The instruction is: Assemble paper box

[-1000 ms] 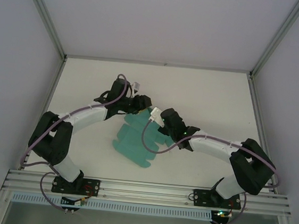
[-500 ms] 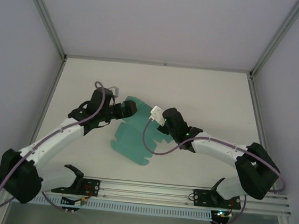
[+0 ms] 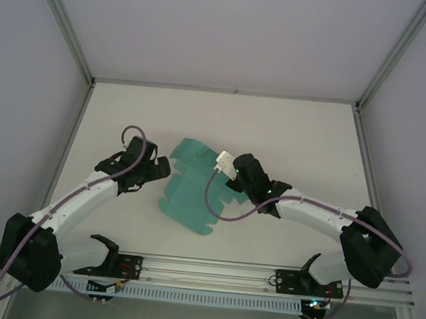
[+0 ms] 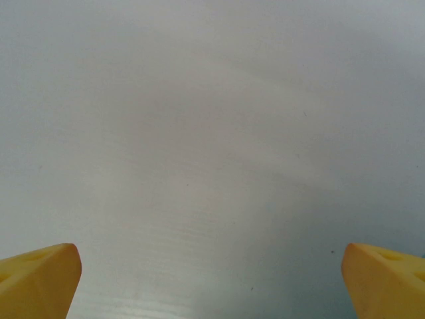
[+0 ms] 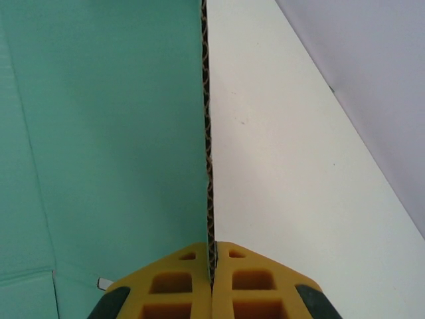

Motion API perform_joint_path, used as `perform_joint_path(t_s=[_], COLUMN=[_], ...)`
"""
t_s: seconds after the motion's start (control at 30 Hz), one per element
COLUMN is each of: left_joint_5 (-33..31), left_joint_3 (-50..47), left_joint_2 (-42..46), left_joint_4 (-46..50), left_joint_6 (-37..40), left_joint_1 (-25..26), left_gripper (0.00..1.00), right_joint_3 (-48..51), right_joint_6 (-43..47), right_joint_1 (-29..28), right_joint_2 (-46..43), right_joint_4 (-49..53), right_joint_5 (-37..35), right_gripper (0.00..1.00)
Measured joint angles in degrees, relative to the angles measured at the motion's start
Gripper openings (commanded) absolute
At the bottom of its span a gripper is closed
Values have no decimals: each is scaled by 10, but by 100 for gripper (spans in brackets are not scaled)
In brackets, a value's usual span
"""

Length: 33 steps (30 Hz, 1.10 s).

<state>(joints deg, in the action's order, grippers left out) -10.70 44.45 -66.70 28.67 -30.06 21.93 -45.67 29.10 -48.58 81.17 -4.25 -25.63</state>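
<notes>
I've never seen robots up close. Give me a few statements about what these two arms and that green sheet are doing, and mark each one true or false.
1. The right gripper is clamped on an edge of the paper box. True.
2. The left gripper grips the paper box as well. False: its jaws stand open over the bare table, beside the sheet.
3. The paper box is a finished, closed box. False: it is a spread-out sheet of panels and tabs.
4. The paper box is teal-green. True.
</notes>
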Motion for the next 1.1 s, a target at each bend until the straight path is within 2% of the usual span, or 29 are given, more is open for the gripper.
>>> perform_joint_path(t_s=[0.27, 0.43, 0.67, 0.87, 1.1], left_joint_5=[95, 116, 99, 38, 28], left_joint_3=[-7, -23, -23, -19, -16], left_joint_2=[-30, -32, -89, -142, -126], left_joint_4=[-84, -116, -153, -164, -166], left_joint_6=[41, 56, 72, 69, 68], left_joint_1=[7, 17, 52, 81, 85], left_gripper=[100, 100, 100, 100, 100], right_joint_3=[0, -1, -9, -16, -37], right_joint_6=[-9, -13, -13, -10, 20], right_joint_1=[0, 0, 0, 0, 0], right_joint_2=[0, 1, 7, 7, 21], right_joint_4=[5, 5, 9, 27, 44], right_joint_5=[6, 14, 30, 43, 25], right_gripper=[0, 0, 0, 0, 0])
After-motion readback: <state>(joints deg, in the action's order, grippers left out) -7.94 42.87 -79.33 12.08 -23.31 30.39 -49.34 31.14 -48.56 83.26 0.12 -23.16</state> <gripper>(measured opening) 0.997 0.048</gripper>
